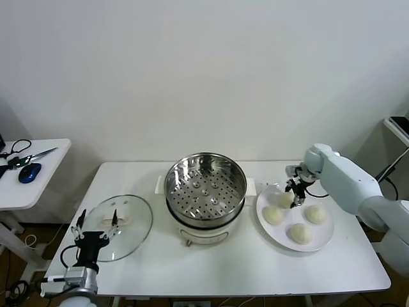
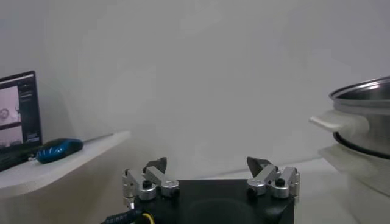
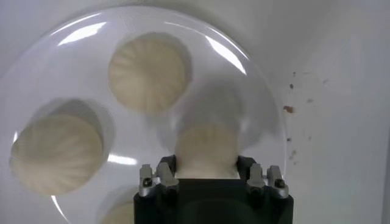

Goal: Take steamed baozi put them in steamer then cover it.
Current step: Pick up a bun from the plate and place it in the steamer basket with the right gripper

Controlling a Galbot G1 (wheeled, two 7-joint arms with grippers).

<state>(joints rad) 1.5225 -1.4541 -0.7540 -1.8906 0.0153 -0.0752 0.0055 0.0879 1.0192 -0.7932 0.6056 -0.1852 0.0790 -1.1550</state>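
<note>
The steamer (image 1: 206, 185) stands open at the table's middle, its perforated tray bare; its side also shows in the left wrist view (image 2: 364, 119). The cover (image 1: 128, 225) lies flat to its left. On a white plate (image 1: 324, 238) to the right lie three baozi (image 1: 274, 215) (image 1: 315, 213) (image 1: 300, 233). A further baozi (image 3: 207, 146) sits at the plate's far side, and my right gripper (image 1: 296, 194) (image 3: 207, 165) is shut on it. My left gripper (image 1: 98, 219) (image 2: 207, 164) is open and empty above the cover's near edge.
A side table (image 1: 45, 173) at far left carries scissors (image 1: 29, 157) and a blue mouse (image 1: 29, 172). Small dark specks (image 3: 288, 109) dot the table beside the plate (image 3: 79, 55). The table's right edge lies close beyond the plate.
</note>
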